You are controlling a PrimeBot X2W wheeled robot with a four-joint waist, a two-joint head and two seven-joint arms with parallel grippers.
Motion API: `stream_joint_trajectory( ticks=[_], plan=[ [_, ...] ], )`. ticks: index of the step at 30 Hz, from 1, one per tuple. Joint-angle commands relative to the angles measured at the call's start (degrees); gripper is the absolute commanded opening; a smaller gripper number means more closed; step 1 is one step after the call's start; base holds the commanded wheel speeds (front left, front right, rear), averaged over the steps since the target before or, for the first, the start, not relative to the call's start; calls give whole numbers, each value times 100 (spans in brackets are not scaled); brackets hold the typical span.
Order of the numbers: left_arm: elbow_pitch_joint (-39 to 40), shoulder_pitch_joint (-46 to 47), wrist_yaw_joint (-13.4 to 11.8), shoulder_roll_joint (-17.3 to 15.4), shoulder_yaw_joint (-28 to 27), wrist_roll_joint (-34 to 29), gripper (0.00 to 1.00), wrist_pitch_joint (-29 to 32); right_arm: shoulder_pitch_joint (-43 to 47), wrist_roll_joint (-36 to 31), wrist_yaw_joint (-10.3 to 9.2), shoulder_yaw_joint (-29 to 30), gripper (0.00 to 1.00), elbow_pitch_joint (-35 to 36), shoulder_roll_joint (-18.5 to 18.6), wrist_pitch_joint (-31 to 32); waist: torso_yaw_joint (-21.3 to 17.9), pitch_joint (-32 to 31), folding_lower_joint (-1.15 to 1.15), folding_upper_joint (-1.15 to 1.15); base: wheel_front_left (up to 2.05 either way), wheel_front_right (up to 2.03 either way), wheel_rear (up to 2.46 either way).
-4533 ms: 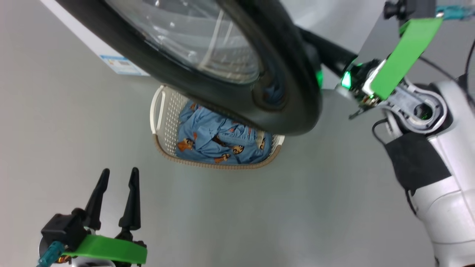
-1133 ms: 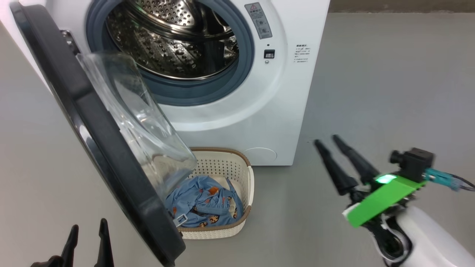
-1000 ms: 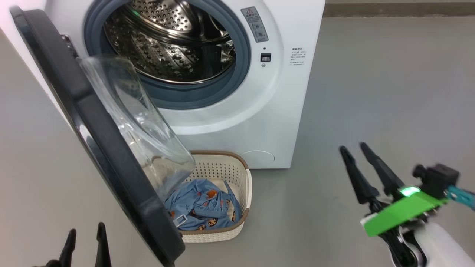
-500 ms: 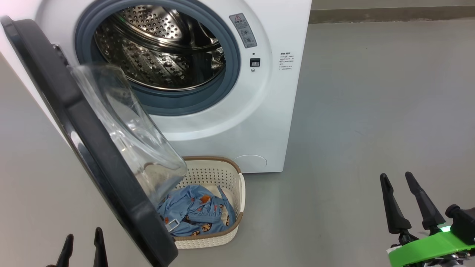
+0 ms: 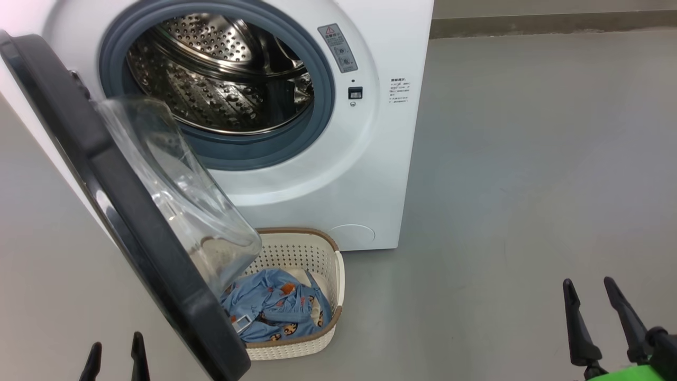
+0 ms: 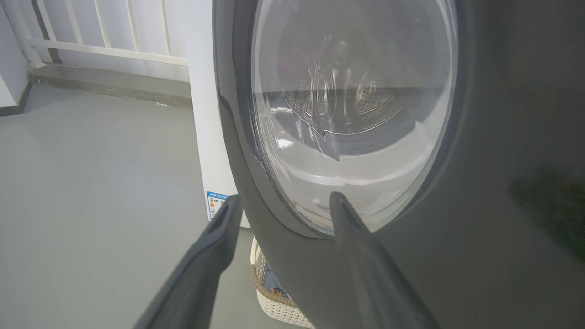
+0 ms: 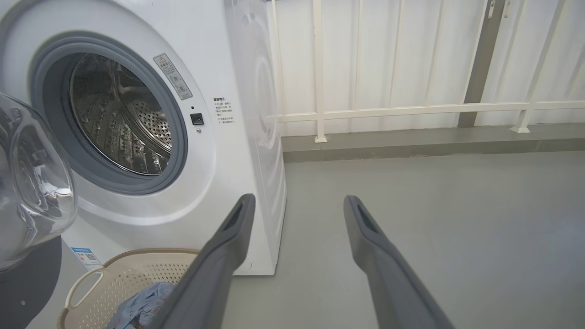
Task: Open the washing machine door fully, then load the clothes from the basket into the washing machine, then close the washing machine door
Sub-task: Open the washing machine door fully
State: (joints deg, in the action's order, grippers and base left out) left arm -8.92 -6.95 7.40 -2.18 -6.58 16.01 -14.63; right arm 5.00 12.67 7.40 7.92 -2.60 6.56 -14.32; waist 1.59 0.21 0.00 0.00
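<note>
Pulled back low and rightward, my right gripper (image 5: pixel 588 283) hangs empty, fingers apart — the left gripper (image 5: pixel 117 342) likewise, just outside the door (image 5: pixel 121 211). It overhangs the basket (image 5: pixel 296 231) of clothes (image 5: pixel 270 307) — I'd swing it wider from inside before reaching in.

The head view looks down from high up at the front of the washing machine (image 5: pixel 338 174). The left wrist view sits close to the outside of the washing machine door (image 6: pixel 484 137) and faces through its glass. The right wrist view, low and farther back, faces the machine's front right corner. All three share the basket (image 5: pixel 296 248).
</note>
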Motion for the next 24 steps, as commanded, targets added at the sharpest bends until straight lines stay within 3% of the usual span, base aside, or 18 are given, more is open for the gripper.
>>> stream_joint_trajectory(
  ticks=[1,23,24],
  plan=[
    [166,61,8,-70,-231,-17,100,-37,9,-97,9,-83,100,177,17,-67,-23,-14,0,0,0,0,0],
    [188,10,9,-70,-217,7,100,-37,200,-322,9,87,100,134,-165,-68,-52,-11,0,0,0,0,0],
    [186,11,9,-70,-218,10,97,-37,198,-324,9,85,100,134,-164,-68,-49,-9,0,0,0,0,0]
  ],
)
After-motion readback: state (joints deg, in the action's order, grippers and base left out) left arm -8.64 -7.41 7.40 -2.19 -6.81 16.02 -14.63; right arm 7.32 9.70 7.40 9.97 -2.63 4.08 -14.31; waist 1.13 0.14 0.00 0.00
